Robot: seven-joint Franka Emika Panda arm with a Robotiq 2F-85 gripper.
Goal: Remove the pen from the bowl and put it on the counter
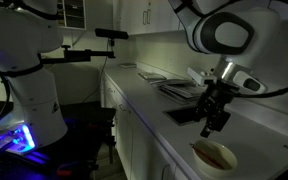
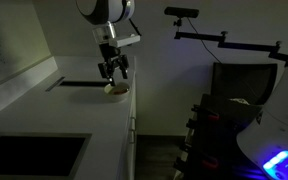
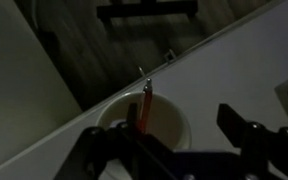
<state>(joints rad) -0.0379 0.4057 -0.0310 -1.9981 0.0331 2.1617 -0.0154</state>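
So this is the reach-in stage, nothing grabbed yet. The pen (image 3: pixel 143 108) is in the bowl (image 3: pixel 176 126). In the wrist view it's a thin red stick running from about the middle of the bowl up toward 12 o'clock, top end at or just past the rim.

The gripper (image 1: pixel 215 124) hangs above the bowl, which sits at its 6 o'clock in an exterior view. The forearm comes down from 1 o'clock and the wrist points pretty much straight down. From the wrist cam the jaws look spread wide with nothing between them, and the pen is closer to the 9 o'clock finger than centred.

My guess for the next move: nudge over so the pen sits mid-gap, drop straight down without clipping the rim, then pinch across the shaft. After that, lift and lay it on bare counter (image 1: pixel 144 92). There's free space toward 3 o'clock of the bowl in the wrist view.

It's dark and grainy, so I can't tell how the pen's lower end rests.
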